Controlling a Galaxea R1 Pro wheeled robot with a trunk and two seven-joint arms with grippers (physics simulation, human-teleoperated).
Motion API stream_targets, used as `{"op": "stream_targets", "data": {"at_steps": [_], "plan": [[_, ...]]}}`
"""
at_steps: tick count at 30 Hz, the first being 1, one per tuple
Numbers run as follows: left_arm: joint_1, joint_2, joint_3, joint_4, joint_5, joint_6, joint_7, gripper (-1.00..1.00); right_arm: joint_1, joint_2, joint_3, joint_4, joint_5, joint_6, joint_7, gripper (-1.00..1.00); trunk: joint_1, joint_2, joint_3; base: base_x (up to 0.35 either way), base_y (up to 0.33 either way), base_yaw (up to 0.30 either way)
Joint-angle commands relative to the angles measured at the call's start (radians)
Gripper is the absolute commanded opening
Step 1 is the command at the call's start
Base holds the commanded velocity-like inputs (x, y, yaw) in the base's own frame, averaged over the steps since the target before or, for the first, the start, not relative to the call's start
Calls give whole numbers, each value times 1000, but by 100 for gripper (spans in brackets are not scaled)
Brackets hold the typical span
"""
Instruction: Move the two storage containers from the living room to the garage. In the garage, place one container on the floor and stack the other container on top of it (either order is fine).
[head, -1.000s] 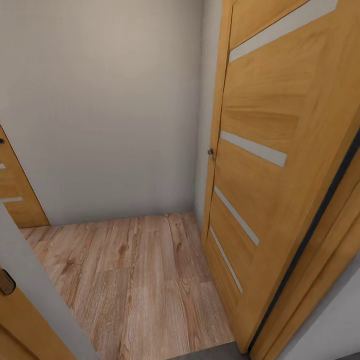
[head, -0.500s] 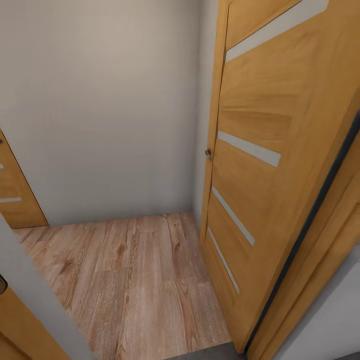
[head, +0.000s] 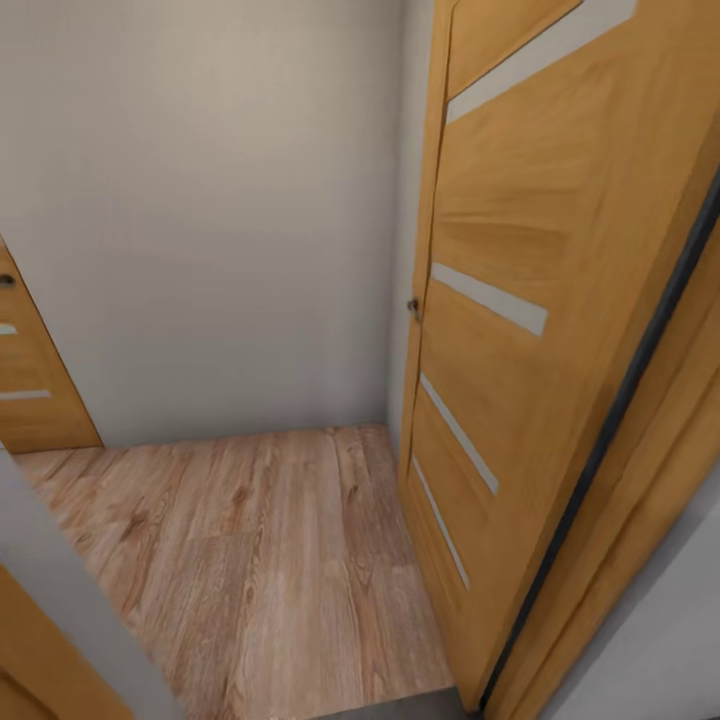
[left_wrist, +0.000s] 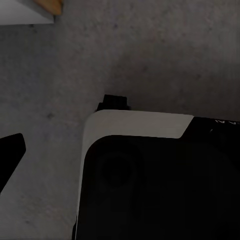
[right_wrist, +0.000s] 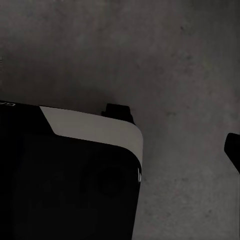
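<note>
One open door (head: 520, 300), wood floor (head: 250, 560), concrete floor (left_wrist: 150, 50)

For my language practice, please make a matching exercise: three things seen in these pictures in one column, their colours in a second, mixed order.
Things:
1. open door
2. wall
3. concrete floor

Colours:
A. dark grey, mottled
B. honey-coloured wood with pale stripes
C. plain pale grey

Pairs: 1-B, 2-C, 3-A

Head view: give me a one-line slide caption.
Open wooden door with pale inlay strips beside a cream wall, wood plank floor ahead.
</note>
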Motion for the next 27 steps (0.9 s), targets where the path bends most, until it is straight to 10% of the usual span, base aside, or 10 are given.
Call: {"op": "stream_targets", "data": {"at_steps": [1,27], "plan": [[-1,0,0,1,8,-3,1,100,-1,1,8,3,-9,-5,-1,100,0,-1,-1,0,-4,247],[-1,0,0,1,7,-3,0,100,-1,1,8,3,-9,-6,0,100,0,-1,-1,16,-8,183]]}}
